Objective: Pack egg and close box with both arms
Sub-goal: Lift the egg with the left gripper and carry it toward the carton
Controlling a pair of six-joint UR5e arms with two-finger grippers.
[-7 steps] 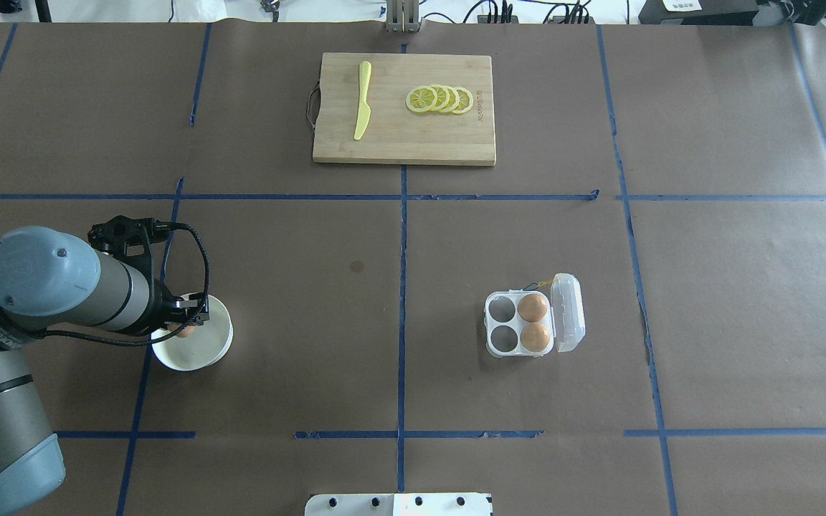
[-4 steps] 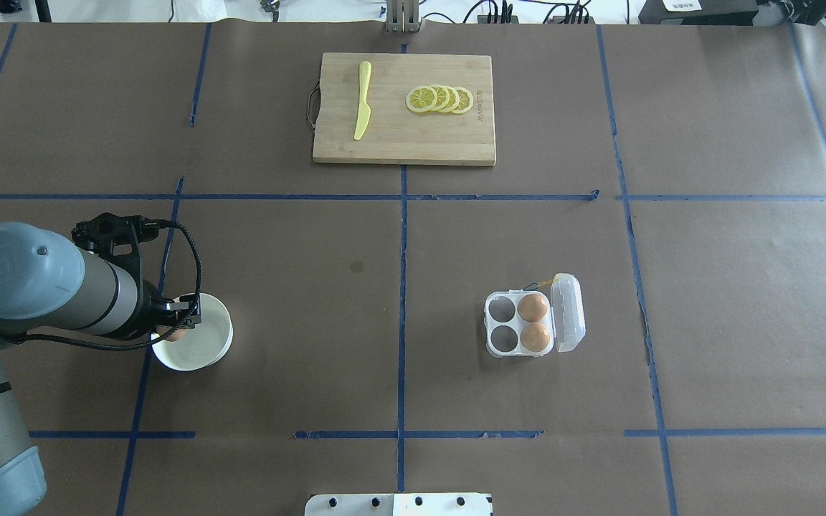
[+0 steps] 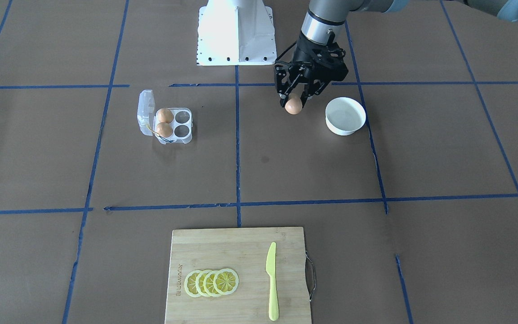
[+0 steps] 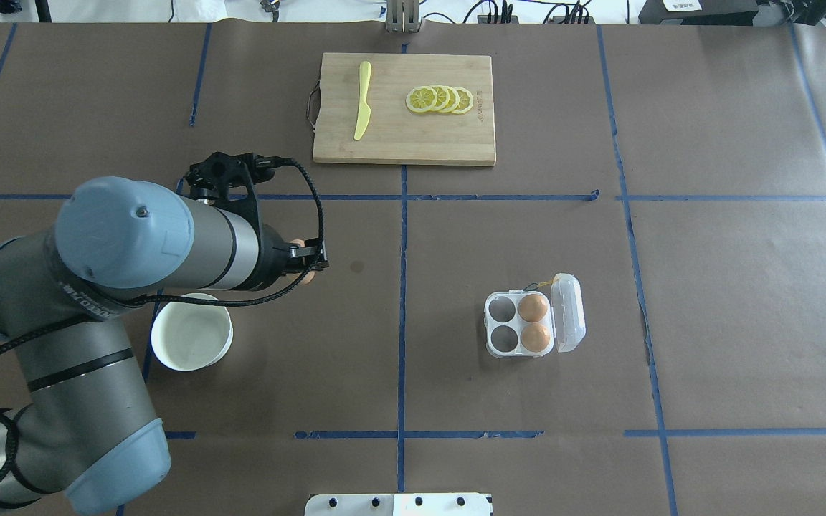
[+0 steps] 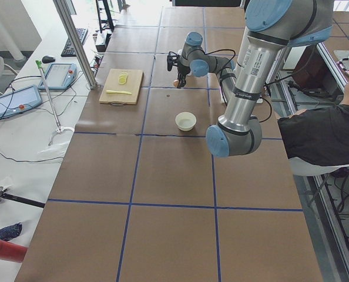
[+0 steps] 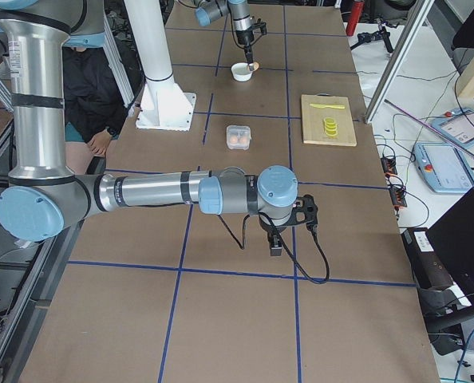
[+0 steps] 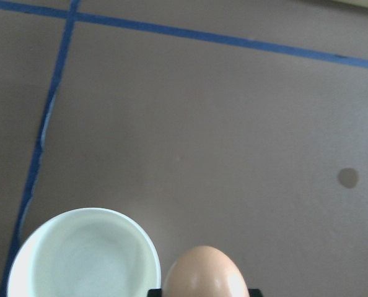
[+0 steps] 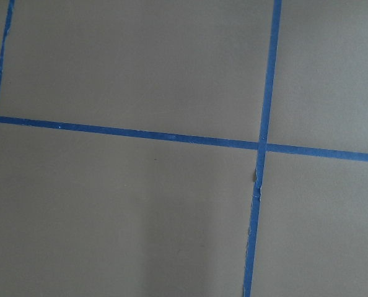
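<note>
Frontally, the left hand (image 3: 292, 101) grips the egg (image 3: 293, 107) by its top, aloft beside the bowl (image 3: 346, 131) and well apart from the box (image 3: 181, 118); held so shallowly, the smooth shell could slip out on the carry. Overhead, the bowl is empty, and the box lies open, two eggs (image 4: 532, 307) beside the lid (image 4: 569, 312), two cells (image 4: 502, 308) bare. From the right end, the right hand (image 6: 275, 243) hangs low over the worktop (image 6: 221, 319); open or closed, I cannot tell.

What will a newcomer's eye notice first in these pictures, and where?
The left gripper, hovering beside the empty white bowl, pinches a brown egg. On the robot's right half stands the open box, two eggs in it and two cells free. Across from the operators lies a cutting board with lemon slices and a knife.
</note>
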